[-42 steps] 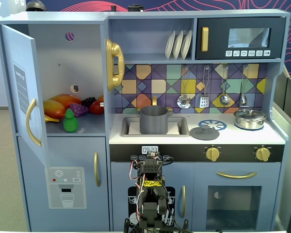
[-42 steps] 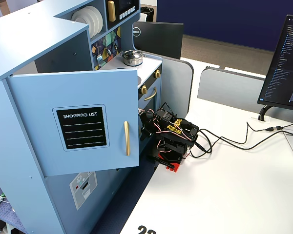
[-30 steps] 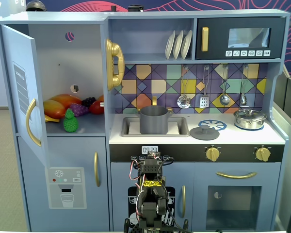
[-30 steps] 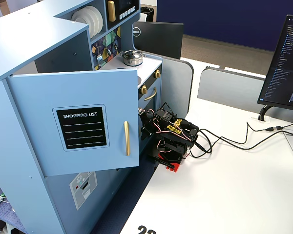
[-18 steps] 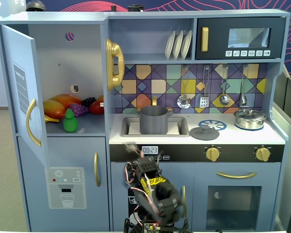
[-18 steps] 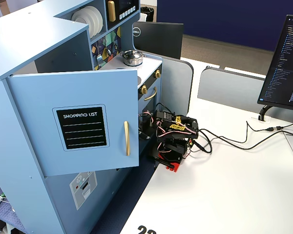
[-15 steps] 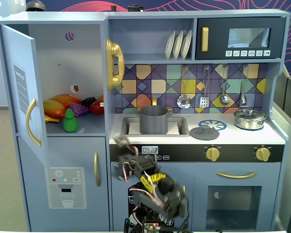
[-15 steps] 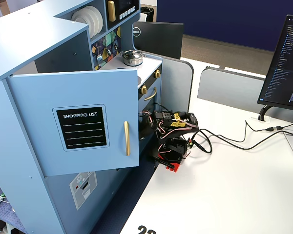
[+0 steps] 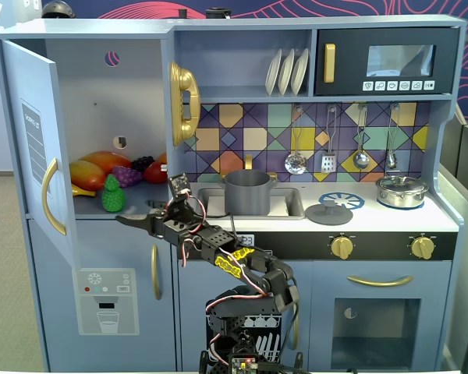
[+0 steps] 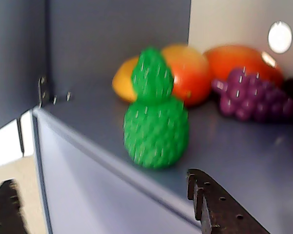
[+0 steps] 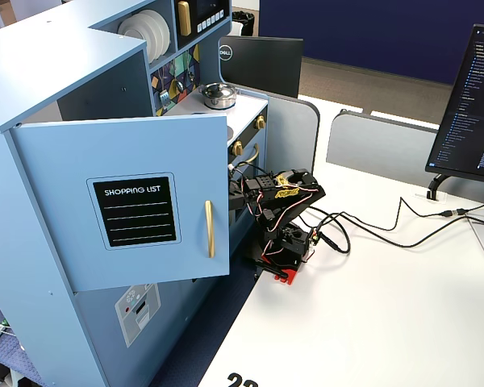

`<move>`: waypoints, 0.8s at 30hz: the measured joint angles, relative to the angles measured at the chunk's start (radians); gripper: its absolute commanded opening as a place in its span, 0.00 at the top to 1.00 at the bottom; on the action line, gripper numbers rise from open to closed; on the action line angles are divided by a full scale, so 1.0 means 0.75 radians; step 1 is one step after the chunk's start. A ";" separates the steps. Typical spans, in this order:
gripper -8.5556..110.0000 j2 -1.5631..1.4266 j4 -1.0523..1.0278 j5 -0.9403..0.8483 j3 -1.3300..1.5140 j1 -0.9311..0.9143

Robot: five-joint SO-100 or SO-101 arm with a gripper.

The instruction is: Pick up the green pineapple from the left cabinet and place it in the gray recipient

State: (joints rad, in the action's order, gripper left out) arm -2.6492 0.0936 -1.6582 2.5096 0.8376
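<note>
The green pineapple (image 9: 111, 195) stands upright near the front edge of the shelf in the open left cabinet (image 9: 93, 86). The wrist view shows the pineapple (image 10: 156, 122) close ahead on the shelf (image 10: 234, 146). My gripper (image 9: 140, 215) is open and empty, just in front of the shelf edge and to the right of the pineapple, not touching it. In the wrist view my gripper (image 10: 101, 178) has its dark fingers (image 10: 212, 204) spread wide below the pineapple. The gray recipient (image 9: 247, 191) stands in the sink. In a fixed view the cabinet door (image 11: 121, 201) hides the gripper and the fruit.
Behind the pineapple lie an orange-red mango (image 10: 185, 73), a purple grape bunch (image 10: 246, 97) and other fruit. The open door (image 9: 33, 148) with its gold handle stands left of the shelf. A gray lid (image 9: 328, 212) and a shiny silver pot (image 9: 402, 189) are on the counter.
</note>
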 measured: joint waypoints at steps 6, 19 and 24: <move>0.54 0.168 0.145 0.065 -0.039 -0.012; 0.52 0.546 0.335 0.121 -0.231 -0.070; 0.53 0.677 0.364 0.121 -0.292 -0.100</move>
State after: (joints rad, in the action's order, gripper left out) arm -2.1414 0.3666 -1.5677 2.2902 0.7624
